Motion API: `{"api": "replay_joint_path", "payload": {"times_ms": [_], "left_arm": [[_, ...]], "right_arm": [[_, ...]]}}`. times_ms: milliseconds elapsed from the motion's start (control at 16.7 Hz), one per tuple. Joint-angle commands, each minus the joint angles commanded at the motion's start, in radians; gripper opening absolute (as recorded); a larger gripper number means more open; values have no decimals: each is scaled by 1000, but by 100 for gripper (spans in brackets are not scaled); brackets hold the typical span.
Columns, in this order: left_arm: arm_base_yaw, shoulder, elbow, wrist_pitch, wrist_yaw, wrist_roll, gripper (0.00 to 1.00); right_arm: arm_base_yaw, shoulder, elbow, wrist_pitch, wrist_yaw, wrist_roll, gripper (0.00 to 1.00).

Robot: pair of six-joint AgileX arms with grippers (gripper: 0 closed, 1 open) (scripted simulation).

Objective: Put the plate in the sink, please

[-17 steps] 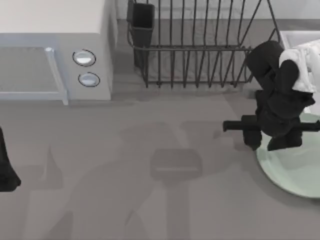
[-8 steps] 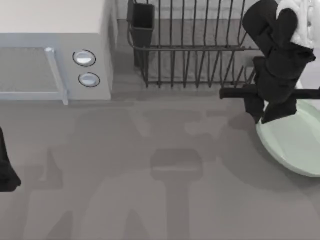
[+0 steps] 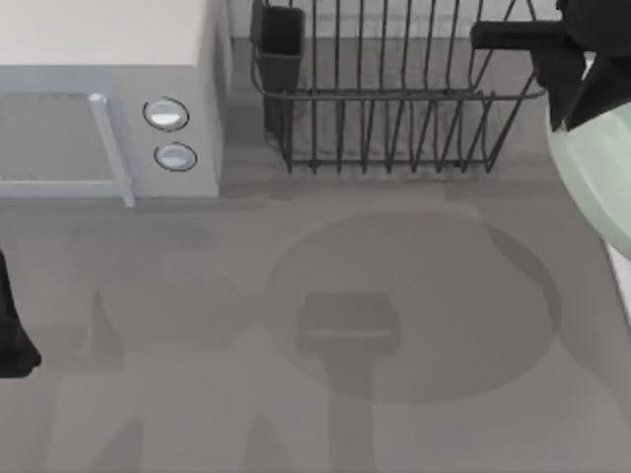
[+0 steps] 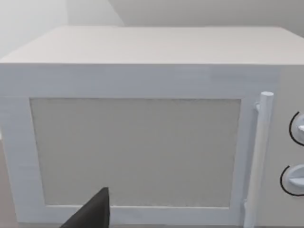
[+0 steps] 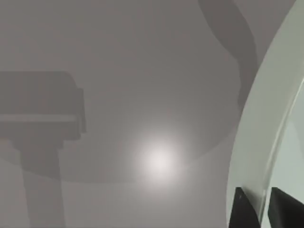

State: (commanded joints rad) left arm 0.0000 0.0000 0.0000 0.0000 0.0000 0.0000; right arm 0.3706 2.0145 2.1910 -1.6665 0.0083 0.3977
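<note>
Right gripper [image 5: 260, 209] clamped on plate [image 3: 601, 172] rim, raised at table's right beside dish rack [image 3: 394, 99]. Left gripper [image 3: 12, 330] parked left, finger state indeterminable.

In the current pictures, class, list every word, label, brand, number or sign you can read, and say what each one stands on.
None can be read: no text shows anywhere.
Microwave: plain door and top, its two knobs unmarked.
Plate, held at its rim by the right gripper: plain mint green.
Dish rack: bare dark wire.
Table: plain grey.
</note>
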Motion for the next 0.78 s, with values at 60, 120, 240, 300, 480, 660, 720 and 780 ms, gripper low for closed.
{"api": "replay_joint_path", "payload": {"times_ms": [60, 120, 240, 300, 480, 660, 720, 780], "left_arm": [[0, 0, 0, 0, 0, 0, 100], [0, 0, 0, 0, 0, 0, 100], [0, 0, 0, 0, 0, 0, 100], [0, 0, 0, 0, 0, 0, 100], [0, 0, 0, 0, 0, 0, 100], [0, 0, 0, 0, 0, 0, 100], [0, 0, 0, 0, 0, 0, 100], [0, 0, 0, 0, 0, 0, 100]], "right_arm": [[-2, -5, 43, -42, 0, -2, 0], [-3, -9, 75, -75, 0, -3, 0], [-5, -14, 108, -107, 0, -5, 0], [-5, -15, 110, -109, 0, -5, 0], [0, -13, 108, -107, -1, -4, 0], [-29, 26, 145, -108, 0, -33, 0], [-53, 59, 177, -110, 0, -57, 0], [-82, 104, 220, -110, 0, -86, 0]]}}
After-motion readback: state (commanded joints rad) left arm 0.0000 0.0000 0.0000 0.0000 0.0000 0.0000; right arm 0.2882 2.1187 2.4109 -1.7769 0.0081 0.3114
